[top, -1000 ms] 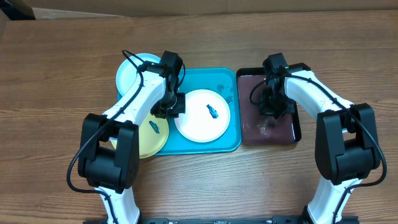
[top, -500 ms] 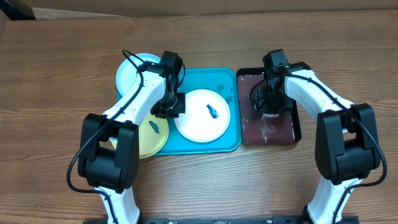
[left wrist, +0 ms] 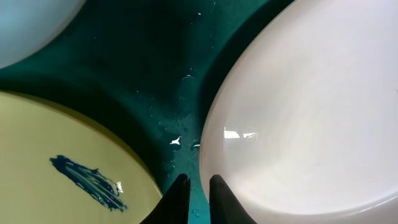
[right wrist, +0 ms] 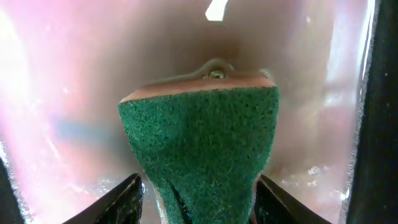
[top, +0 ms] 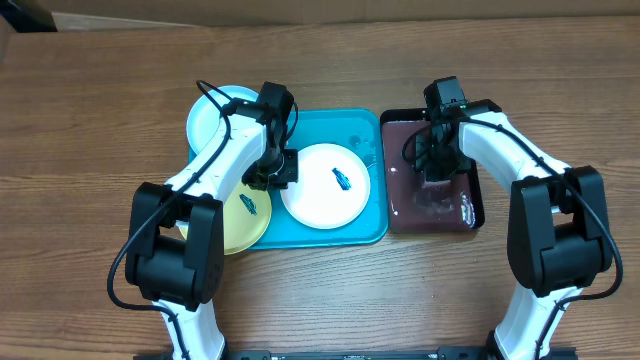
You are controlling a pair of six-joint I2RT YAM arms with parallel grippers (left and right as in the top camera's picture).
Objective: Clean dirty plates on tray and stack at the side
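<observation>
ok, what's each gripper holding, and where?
Left gripper holds nothing, by the white plate's rim. Right gripper has the green sponge between its jaws; whether it grips cannot be told.

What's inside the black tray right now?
Dark reddish liquid fills the black tray, with a green sponge between the jaws of the right gripper. The floor under the sponge is hidden.

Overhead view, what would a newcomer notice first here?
A white plate with a blue smear sits on the turquoise tray, the left gripper empty above its rim. Beside it, a green sponge stands between the right gripper's fingers in a black tray of dark liquid.
</observation>
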